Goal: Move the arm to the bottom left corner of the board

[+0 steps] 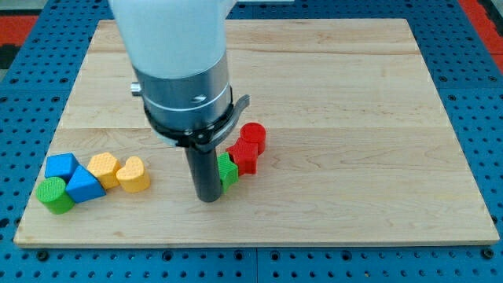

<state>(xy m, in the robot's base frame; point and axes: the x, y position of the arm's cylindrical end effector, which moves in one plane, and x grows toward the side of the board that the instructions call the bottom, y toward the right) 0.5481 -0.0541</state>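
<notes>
My tip (pixel 208 198) rests on the wooden board (pixel 354 118) in its lower part, left of the middle, touching the left side of a green block (pixel 229 171). Two red blocks sit just right of it: a red one (pixel 244 155) against the green block and a red cylinder (pixel 253 137) above that. At the board's bottom left lies a cluster: a blue block (pixel 60 166), a blue triangular block (pixel 84 186), a green cylinder (pixel 54 195), a yellow block (pixel 103 168) and a yellow heart (pixel 134 174). The tip is well to the right of this cluster.
The arm's white and grey body (pixel 181 71) hangs over the board's upper left middle and hides part of it. A blue pegboard surface (pixel 479 94) surrounds the board.
</notes>
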